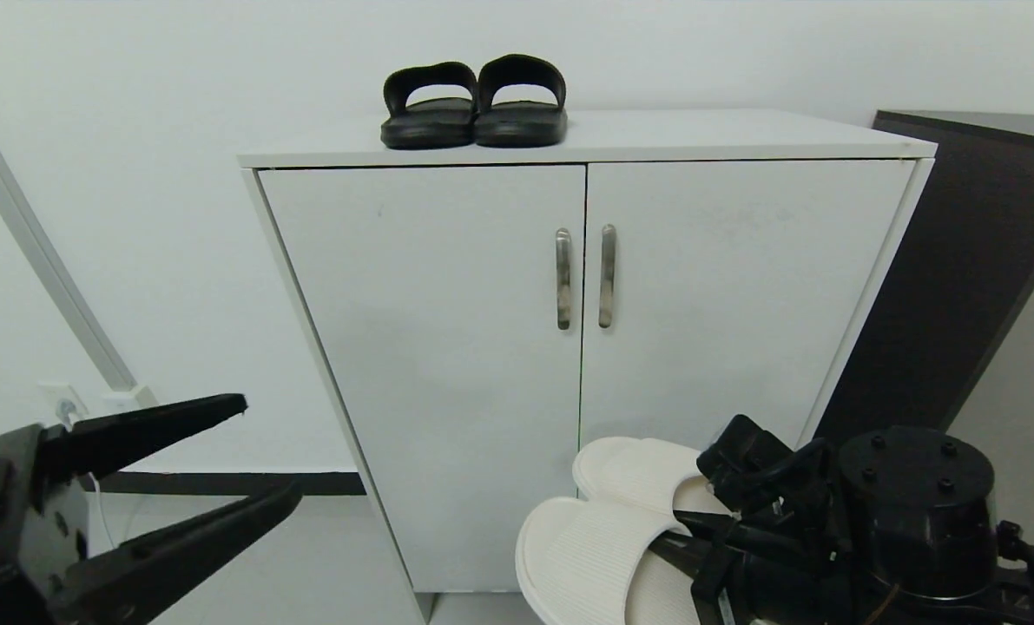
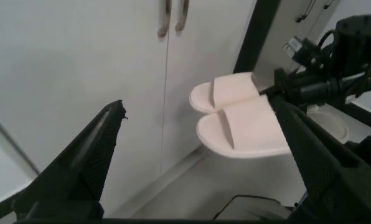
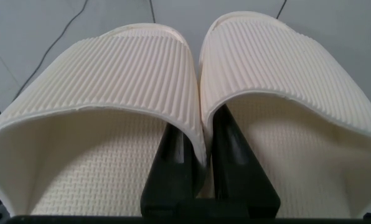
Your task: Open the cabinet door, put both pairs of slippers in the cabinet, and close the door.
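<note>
Toes of white slippers [image 1: 599, 538] toward cabinet [image 1: 447, 347], right tool [image 1: 681, 531] gripping

No lettering, labels or numbers can be read — not on anything.

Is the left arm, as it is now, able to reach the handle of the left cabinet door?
Probably yes. The left gripper is open and empty, and nothing stands between it and the left door handle. The white slippers are lower, further right.
</note>
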You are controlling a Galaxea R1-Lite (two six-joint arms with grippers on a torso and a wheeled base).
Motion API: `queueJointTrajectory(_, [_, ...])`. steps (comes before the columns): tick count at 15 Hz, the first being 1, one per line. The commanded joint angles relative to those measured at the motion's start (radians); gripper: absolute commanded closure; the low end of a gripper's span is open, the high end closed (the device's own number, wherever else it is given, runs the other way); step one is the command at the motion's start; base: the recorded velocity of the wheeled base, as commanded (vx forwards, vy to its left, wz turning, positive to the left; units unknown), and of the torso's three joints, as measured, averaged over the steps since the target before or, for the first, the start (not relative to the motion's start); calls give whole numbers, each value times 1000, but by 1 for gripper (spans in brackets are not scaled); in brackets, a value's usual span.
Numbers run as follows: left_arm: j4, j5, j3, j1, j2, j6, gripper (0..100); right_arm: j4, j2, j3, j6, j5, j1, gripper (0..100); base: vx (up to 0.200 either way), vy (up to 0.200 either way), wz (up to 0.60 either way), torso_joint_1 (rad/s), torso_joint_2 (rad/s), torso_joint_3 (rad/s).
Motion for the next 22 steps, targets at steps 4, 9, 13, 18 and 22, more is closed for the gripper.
queueJointTrajectory(4, [-21,139,-203,-195,214,-35,0,-2,26,2,2,10,3,100,0,0,0,0,0,0])
queueJointTrajectory(9, [-29,185,-341,-347,339,-119,0,0,26,8,3,36,3,100,0,0,0,0,0,0])
queueJointTrajectory(13, [-127,165,-383,-410,467,-125,0,0,35,13,5,53,3,100,0,0,0,0,0,0])
queueJointTrajectory(18, [-129,15,-601,-422,699,-205,0,0,44,16,2,52,2,100,0,0,0,0,0,0])
queueJointTrajectory(22, [-129,21,-711,-421,782,-217,0,0,46,14,0,50,2,100,0,0,0,0,0,0])
